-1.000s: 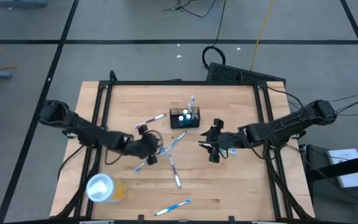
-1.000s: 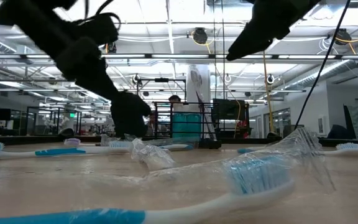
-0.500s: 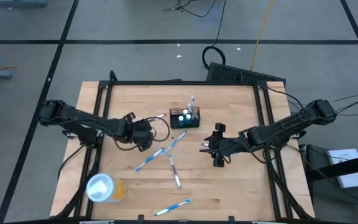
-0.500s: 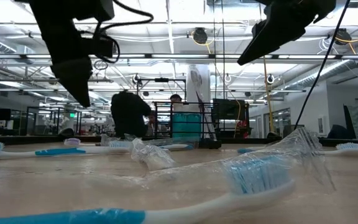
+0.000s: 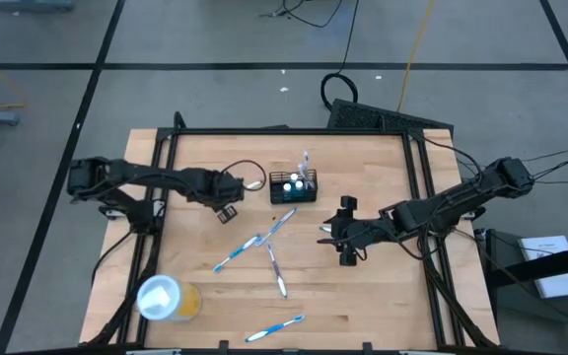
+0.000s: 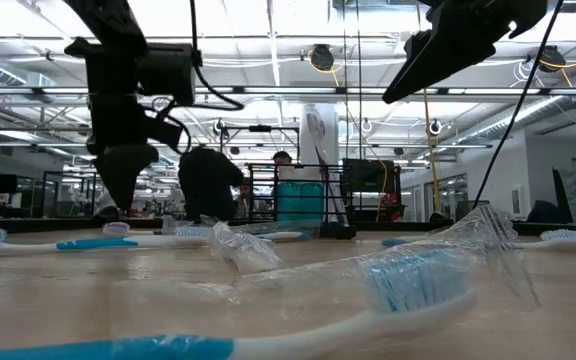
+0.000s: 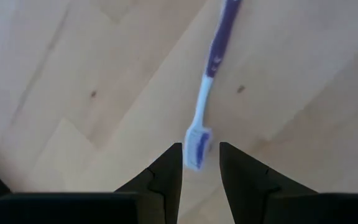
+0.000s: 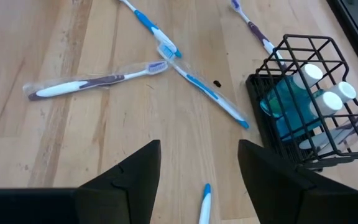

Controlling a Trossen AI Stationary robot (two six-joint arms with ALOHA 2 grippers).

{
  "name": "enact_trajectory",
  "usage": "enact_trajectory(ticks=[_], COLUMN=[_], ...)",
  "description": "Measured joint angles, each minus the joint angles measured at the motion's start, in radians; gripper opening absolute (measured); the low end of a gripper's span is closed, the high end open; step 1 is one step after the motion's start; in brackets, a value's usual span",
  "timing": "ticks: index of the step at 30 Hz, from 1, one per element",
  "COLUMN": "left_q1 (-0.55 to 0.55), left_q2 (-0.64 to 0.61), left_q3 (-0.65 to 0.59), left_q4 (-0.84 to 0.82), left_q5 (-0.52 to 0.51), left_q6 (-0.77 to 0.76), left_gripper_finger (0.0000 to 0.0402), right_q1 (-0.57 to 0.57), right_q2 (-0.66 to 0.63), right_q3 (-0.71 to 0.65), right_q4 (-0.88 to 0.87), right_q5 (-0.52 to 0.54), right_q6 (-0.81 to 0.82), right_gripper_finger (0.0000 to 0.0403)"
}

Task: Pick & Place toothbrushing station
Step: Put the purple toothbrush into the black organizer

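The black wire-mesh holder [image 5: 294, 187] stands on its base on the wooden table toward the far side, with teal white-capped bottles in it; it also shows in the right wrist view [image 8: 309, 106]. My left gripper [image 5: 229, 205] is open, above the table to the holder's left. In its wrist view [image 7: 201, 155] its fingertips stand on either side of the head of a purple and white toothbrush [image 7: 207, 81] that lies on the table, without touching it. My right gripper [image 5: 325, 234] is open and empty [image 8: 199, 158], to the right of and nearer than the holder.
Several toothbrushes, one in clear wrap, lie crossed mid-table [image 5: 264, 242]. A blue one [image 5: 274, 327] lies by the near edge. A yellow cup with a white lid [image 5: 166, 298] stands at the near left. A wrapped toothbrush [image 6: 368, 300] fills the low view's foreground.
My left gripper has gone down and toward the table's far edge, from the crossed toothbrushes mid-table to above the purple toothbrush left of the holder. The toothbrushes and the holder have stayed where they were.
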State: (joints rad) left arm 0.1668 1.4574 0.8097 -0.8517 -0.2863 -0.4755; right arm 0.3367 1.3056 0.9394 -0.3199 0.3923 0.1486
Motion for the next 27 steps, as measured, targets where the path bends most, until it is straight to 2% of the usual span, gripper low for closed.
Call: enact_trajectory(ticks=[6, 18, 24, 27], left_q1=[0.059, 0.091, 0.087, 0.083], left_q2=[0.044, 0.200, 0.196, 0.193], left_q3=[-0.015, -0.008, -0.011, -0.012], left_q4=[0.038, 0.107, 0.106, 0.105], left_q5=[0.020, 0.057, 0.062, 0.071], left_q6=[0.039, 0.128, 0.141, 0.141], left_gripper_finger=[0.0113, 0.0114, 0.0112, 0.0098], right_q1=[0.000, 0.008, 0.008, 0.008], right_q2=[0.000, -0.016, -0.045, -0.056], right_q3=[0.000, 0.000, 0.000, 0.000], right_q4=[0.000, -0.001, 0.008, 0.009], right_q5=[-0.003, -0.005, -0.003, -0.003], right_q6=[-0.006, -0.011, -0.006, 0.001], right_gripper_finger=[0.0208, 0.0208, 0.0208, 0.0208])
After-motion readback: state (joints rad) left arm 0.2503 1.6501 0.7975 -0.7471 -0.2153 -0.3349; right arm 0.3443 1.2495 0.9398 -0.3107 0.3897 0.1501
